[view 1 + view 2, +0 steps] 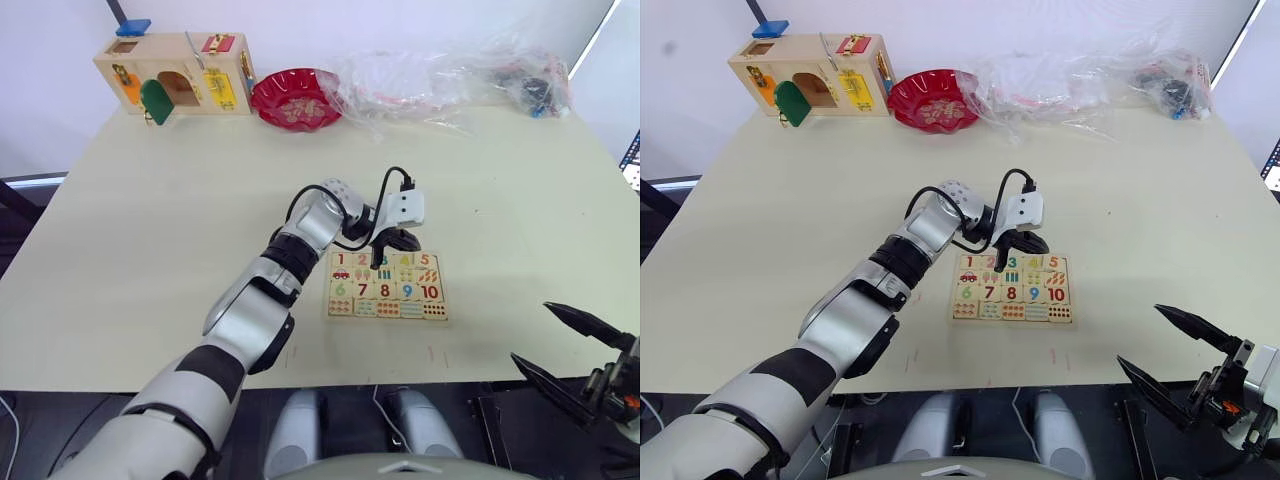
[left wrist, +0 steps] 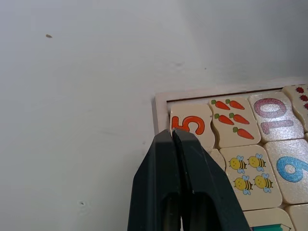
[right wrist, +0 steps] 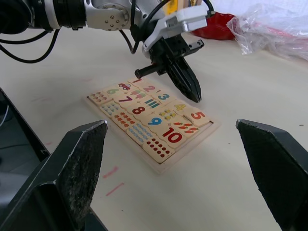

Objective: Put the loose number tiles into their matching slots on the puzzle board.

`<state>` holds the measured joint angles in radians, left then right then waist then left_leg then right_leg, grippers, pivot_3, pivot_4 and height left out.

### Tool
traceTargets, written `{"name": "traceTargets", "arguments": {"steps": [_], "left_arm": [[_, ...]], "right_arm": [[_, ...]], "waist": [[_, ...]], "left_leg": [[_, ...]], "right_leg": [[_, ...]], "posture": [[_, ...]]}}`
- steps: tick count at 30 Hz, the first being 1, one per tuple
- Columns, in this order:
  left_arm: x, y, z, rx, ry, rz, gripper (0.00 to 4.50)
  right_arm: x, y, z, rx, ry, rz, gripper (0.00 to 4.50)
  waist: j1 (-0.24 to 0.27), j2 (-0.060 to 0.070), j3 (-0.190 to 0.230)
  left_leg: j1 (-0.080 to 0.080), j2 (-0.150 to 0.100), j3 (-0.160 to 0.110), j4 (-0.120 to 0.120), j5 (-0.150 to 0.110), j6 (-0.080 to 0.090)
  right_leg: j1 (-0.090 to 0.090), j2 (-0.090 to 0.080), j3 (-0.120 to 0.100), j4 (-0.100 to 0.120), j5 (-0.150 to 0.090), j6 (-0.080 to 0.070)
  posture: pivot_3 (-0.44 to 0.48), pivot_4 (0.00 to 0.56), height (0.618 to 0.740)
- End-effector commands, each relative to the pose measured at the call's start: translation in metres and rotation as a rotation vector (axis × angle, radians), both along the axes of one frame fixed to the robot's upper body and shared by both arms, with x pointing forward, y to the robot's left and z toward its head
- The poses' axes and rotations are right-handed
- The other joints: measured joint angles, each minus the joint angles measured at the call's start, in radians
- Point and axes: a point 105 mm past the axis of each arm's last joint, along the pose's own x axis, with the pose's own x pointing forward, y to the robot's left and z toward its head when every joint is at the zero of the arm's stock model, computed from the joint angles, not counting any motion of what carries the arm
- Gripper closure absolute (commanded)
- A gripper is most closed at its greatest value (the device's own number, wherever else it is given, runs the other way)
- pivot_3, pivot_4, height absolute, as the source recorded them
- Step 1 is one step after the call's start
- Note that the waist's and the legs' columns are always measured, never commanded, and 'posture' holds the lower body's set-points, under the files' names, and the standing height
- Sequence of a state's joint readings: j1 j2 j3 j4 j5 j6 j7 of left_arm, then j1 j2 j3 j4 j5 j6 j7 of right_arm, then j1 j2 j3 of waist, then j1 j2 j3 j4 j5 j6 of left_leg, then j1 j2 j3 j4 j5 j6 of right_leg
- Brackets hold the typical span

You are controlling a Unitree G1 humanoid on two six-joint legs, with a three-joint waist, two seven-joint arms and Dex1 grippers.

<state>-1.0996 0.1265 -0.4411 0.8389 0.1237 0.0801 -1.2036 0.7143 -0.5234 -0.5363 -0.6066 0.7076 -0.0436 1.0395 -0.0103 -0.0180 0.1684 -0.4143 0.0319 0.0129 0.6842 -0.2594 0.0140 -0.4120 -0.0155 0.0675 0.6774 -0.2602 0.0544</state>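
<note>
Over puzzle board (image 1: 386,285) – left gripper (image 3: 195,96) closed, empty

The puzzle board (image 1: 387,286) lies near the table's (image 1: 150,250) front edge, tiles apparently all seated.

The left arm enters from the lower left of the head view and stretches diagonally up to the centre of the frame, elbow slightly bent, silver and black segments in line. Its wrist turns downward, so the left gripper (image 1: 378,262) points down at a slant, its two black fingers (image 2: 180,178) pressed together with no gap. The right gripper (image 1: 575,352) sits low in the bottom right corner, its two fingers spread wide apart, holding nothing.
</note>
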Motion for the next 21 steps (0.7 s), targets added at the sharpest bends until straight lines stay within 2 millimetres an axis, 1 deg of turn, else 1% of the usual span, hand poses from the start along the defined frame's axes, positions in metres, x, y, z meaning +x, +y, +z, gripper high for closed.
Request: {"name": "traceTargets", "arguments": {"steps": [1,12,21], "left_arm": [[0.0023,-0.0051,0.0072,-0.004,-0.05,-0.01,4.43],[0.0054,-0.0048,0.0069,0.001,-0.065,0.003,4.43],[0.0024,-0.0061,0.0045,0.008,-0.061,-0.01,4.43]], "right_arm": [[-0.0023,0.0026,0.0056,-0.001,-0.017,0.006,0.0],[-0.0018,0.0027,0.0052,0.0,-0.017,0.01,0.0],[-0.0023,0.0025,0.0048,-0.001,-0.016,0.01,0.0]], "waist": [[0.0,0.0,0.0],[0.0,0.0,0.0],[0.0,0.0,0.0]], "left_leg": [[0.0,0.0,0.0,0.0,0.0,0.0],[0.0,0.0,0.0,0.0,0.0,0.0],[0.0,0.0,0.0,0.0,0.0,0.0]], "right_leg": [[0.0,0.0,0.0,0.0,0.0,0.0],[0.0,0.0,0.0,0.0,0.0,0.0],[0.0,0.0,0.0,0.0,0.0,0.0]], "posture": [[0.0,0.15,0.74],[0.0,0.15,0.74],[0.0,0.15,0.74]]}}
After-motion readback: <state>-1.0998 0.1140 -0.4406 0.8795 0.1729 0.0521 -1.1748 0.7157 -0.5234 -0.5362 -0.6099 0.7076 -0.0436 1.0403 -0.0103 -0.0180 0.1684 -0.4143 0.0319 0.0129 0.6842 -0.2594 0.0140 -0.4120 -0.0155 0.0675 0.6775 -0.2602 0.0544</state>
